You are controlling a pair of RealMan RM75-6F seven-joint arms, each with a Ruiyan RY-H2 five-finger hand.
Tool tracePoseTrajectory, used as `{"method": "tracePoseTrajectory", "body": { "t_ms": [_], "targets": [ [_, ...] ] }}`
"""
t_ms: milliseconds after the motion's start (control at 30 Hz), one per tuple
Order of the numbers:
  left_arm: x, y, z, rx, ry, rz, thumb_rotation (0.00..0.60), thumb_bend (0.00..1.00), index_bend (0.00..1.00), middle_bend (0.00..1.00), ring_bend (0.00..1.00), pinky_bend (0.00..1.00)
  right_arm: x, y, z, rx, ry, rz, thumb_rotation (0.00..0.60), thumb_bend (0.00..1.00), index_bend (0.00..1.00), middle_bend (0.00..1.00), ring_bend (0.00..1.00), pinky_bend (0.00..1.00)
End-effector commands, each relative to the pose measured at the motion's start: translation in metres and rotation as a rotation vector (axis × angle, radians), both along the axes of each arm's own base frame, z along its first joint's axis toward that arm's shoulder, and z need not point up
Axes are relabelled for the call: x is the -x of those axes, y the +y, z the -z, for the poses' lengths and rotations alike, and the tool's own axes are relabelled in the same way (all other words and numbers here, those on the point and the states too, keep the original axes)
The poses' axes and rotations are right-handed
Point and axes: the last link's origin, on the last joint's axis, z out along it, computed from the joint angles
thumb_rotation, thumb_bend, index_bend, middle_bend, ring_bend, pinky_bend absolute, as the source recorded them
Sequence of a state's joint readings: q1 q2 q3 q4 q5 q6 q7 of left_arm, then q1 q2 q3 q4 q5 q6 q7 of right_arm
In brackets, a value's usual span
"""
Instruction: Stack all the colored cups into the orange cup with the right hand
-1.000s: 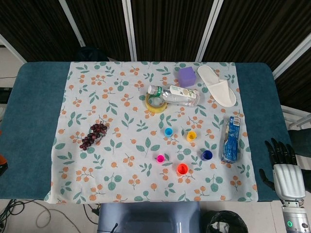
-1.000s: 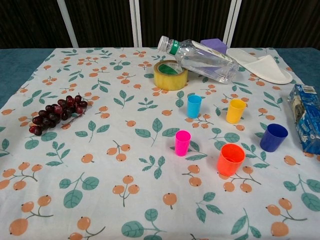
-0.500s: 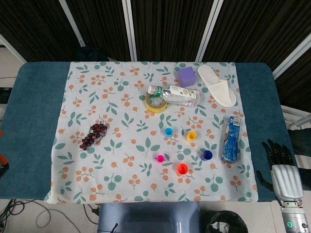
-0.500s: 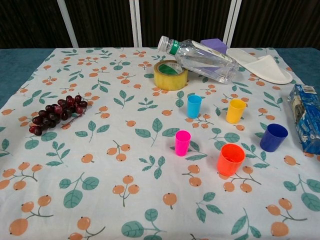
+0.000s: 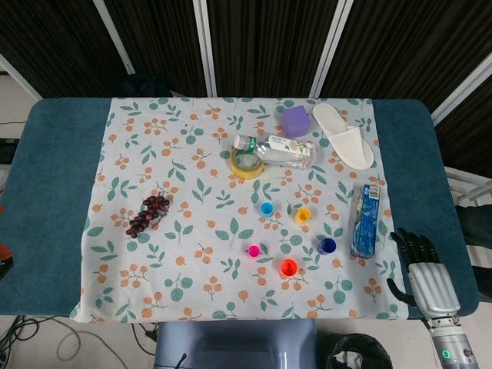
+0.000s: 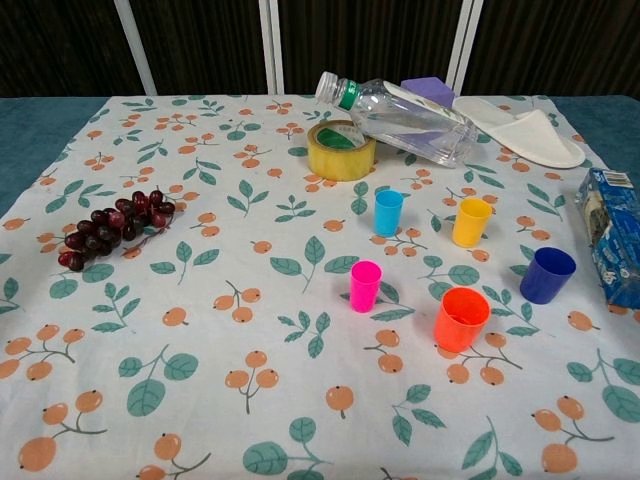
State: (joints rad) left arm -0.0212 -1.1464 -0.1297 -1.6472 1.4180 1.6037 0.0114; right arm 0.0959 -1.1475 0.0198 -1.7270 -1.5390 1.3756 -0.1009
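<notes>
Nothing stacked yet: the orange cup (image 6: 461, 318) sits empty, with pink (image 6: 364, 285), blue (image 6: 388, 212), yellow (image 6: 471, 221) and navy (image 6: 547, 275) cups standing apart. Right hand (image 5: 421, 270) hovers empty, fingers spread, near the tabletop (image 5: 54, 192) edge.

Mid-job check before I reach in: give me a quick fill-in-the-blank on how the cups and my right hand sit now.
1. The cup nearest the orange cup on its left is the ____ one.
2. The yellow cup stands between the light blue cup and the ____ packet.
3. The right hand holds ____.
4. The clear bottle lies partly on the roll of ____.

Missing words: pink; blue; nothing; tape
</notes>
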Motion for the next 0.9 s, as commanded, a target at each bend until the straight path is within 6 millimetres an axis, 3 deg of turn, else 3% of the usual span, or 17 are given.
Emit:
{"method": "tracePoseTrajectory", "body": {
  "t_ms": [33, 433, 700, 900],
  "targets": [
    [0.000, 0.000, 0.001, 0.003, 0.001, 0.000, 0.600, 0.76, 0.15, 0.01, 0.00, 0.00, -0.011, -0.017, 0.008, -0.081, -0.002, -0.032, 0.600, 0.39, 0.00, 0.00, 0.00, 0.04],
    [0.001, 0.000, 0.001, 0.003, 0.004, -0.008, 0.600, 0.76, 0.15, 0.01, 0.00, 0.00, -0.065, -0.082, 0.035, -0.201, 0.036, -0.090, 0.600, 0.39, 0.03, 0.00, 0.00, 0.04],
    [0.002, 0.001, 0.000, 0.001, 0.001, -0.012, 0.600, 0.76, 0.15, 0.01, 0.00, 0.00, -0.074, -0.099, 0.065, -0.244, 0.079, -0.063, 0.600, 0.39, 0.13, 0.00, 0.00, 0.04],
    [0.003, 0.001, 0.000, 0.001, 0.000, -0.014, 0.600, 0.76, 0.15, 0.01, 0.00, 0.00, -0.069, -0.099, 0.079, -0.265, 0.116, -0.036, 0.600, 0.39, 0.18, 0.00, 0.00, 0.04]
  ]
}}
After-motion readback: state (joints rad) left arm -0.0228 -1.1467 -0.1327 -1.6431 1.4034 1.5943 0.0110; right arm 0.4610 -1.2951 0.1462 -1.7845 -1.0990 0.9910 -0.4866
